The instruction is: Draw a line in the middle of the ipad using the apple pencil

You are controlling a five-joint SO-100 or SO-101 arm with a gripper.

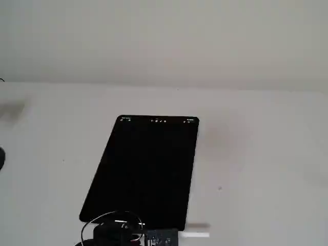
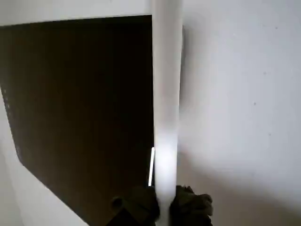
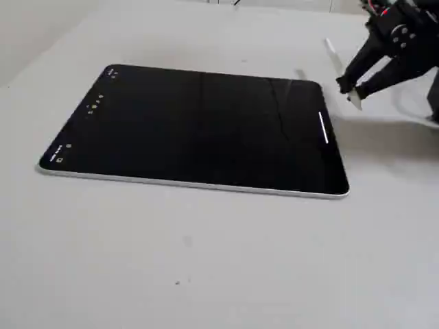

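The iPad (image 1: 148, 169) lies flat on the white table with a dark screen; it also shows in the wrist view (image 2: 80, 103) and in a fixed view (image 3: 199, 123). My gripper (image 3: 350, 86) is shut on the white Apple Pencil (image 3: 334, 55), just off the iPad's right edge in that view. In the wrist view the pencil (image 2: 167, 94) runs straight up from between the dark fingers (image 2: 193, 206), along the iPad's edge. In a fixed view the pencil (image 1: 197, 234) sticks out by the iPad's near corner. I cannot tell whether it touches the table.
A short bright streak (image 3: 324, 128) shows on the screen near the pencil. The arm's dark body and cables (image 1: 120, 231) sit at the bottom edge of a fixed view. Bare white table (image 3: 206, 260) surrounds the iPad.
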